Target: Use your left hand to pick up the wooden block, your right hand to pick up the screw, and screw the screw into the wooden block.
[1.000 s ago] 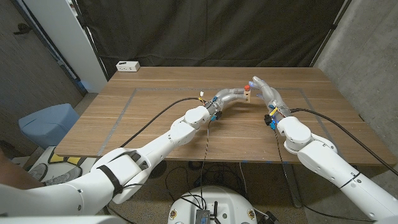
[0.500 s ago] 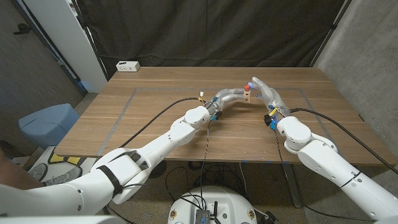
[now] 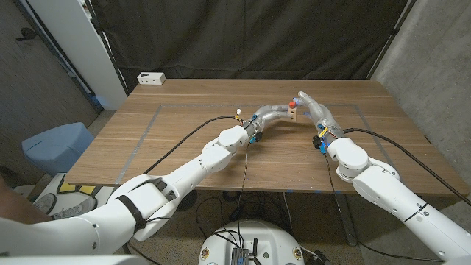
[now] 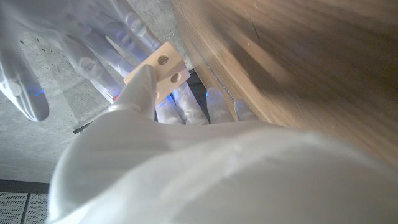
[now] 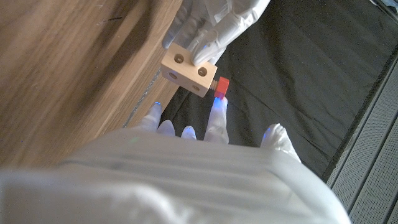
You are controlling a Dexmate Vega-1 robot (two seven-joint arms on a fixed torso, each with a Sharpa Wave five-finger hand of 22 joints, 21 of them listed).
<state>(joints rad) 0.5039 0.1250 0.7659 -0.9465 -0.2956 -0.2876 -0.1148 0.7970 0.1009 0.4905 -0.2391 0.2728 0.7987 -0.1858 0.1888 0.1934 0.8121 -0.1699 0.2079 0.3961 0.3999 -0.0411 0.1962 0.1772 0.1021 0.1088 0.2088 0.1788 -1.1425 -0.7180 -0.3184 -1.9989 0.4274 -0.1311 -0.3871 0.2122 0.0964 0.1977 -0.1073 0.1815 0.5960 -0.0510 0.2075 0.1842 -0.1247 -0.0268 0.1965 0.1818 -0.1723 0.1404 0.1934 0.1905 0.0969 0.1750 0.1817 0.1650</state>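
Above the far middle of the wooden surface (image 3: 221, 121), the robot's left hand (image 3: 274, 112) is gripping the pale wooden block (image 5: 188, 70) between its fingers, holding it off the surface with 2 round holes in one face showing in both wrist views. The right hand (image 3: 310, 104) is reaching in from the other side, its fingertips (image 5: 217, 107) pressing on the red-headed screw (image 5: 221, 88), which is sitting against the end of the block. A white power strip (image 3: 151, 78) is lying at the far left corner of the surface, well apart from both hands.
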